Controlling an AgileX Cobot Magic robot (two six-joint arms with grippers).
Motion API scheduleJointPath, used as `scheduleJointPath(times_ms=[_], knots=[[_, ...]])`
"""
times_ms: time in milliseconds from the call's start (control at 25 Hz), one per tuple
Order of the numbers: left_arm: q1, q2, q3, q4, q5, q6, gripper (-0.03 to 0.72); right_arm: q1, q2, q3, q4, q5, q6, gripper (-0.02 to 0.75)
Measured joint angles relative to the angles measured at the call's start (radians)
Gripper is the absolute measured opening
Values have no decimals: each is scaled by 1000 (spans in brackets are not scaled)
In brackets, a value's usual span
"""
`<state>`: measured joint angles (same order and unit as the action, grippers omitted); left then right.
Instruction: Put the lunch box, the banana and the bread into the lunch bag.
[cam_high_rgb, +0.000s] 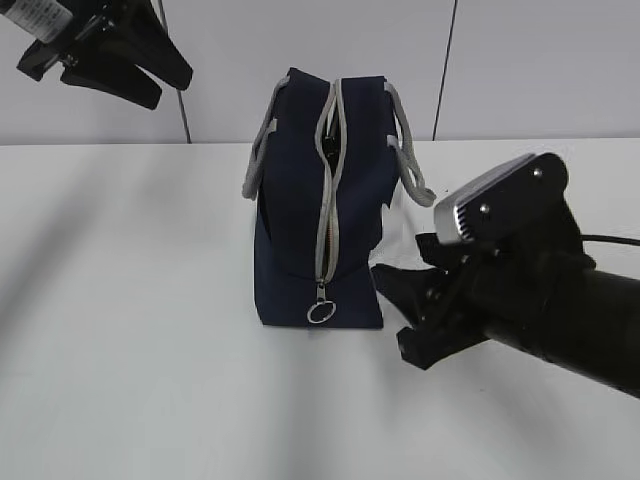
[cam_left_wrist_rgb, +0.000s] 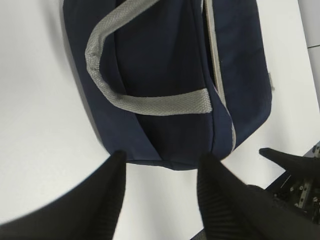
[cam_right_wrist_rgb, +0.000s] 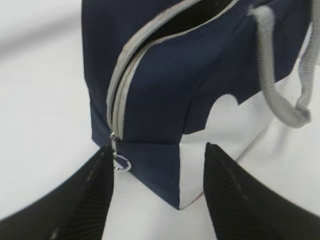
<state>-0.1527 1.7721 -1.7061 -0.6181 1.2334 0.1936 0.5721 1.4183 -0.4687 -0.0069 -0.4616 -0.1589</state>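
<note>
The navy lunch bag (cam_high_rgb: 320, 220) stands upright in the middle of the white table. Its grey zipper (cam_high_rgb: 328, 200) runs over the top and down the near end to a metal ring pull (cam_high_rgb: 320, 312). The seam gapes along the top (cam_right_wrist_rgb: 190, 15), dark inside. My right gripper (cam_high_rgb: 395, 315) hovers open beside the bag's near right corner. Its fingers straddle that corner (cam_right_wrist_rgb: 159, 150) without touching, and the ring pull (cam_right_wrist_rgb: 121, 163) lies just off the left finger (cam_right_wrist_rgb: 100, 190). My left gripper (cam_high_rgb: 170, 88) hangs open and empty high at the far left, looking down on the bag (cam_left_wrist_rgb: 165, 75). The lunch box, banana and bread are out of view.
Grey strap handles (cam_high_rgb: 410, 165) droop down both sides of the bag, one lying across its flank (cam_left_wrist_rgb: 150, 102). A white side panel (cam_right_wrist_rgb: 220, 130) faces my right arm (cam_left_wrist_rgb: 295, 170). White table (cam_high_rgb: 130, 330) spreads to the left and front; a pale wall stands behind.
</note>
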Motion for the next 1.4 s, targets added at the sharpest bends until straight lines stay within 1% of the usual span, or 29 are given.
scheduleJointPath(times_ms=[160, 360, 480, 600, 720, 1080, 1400], knots=[[0, 0, 0, 12, 0, 0, 340, 0, 56, 2, -133, -55, 91, 425], [0, 0, 0, 26, 0, 0, 340, 0, 172, 2, -214, -131, 159, 424], [0, 0, 0, 26, 0, 0, 340, 0, 251, 2, -261, -213, 191, 424], [0, 0, 0, 26, 0, 0, 340, 0, 319, 2, -269, -296, 204, 425], [0, 0, 0, 26, 0, 0, 340, 0, 370, -12, -269, -333, 211, 424], [0, 0, 0, 27, 0, 0, 340, 0, 463, -79, -271, -344, 243, 424], [0, 0, 0, 41, 0, 0, 340, 0, 521, -132, -300, -346, 290, 424]])
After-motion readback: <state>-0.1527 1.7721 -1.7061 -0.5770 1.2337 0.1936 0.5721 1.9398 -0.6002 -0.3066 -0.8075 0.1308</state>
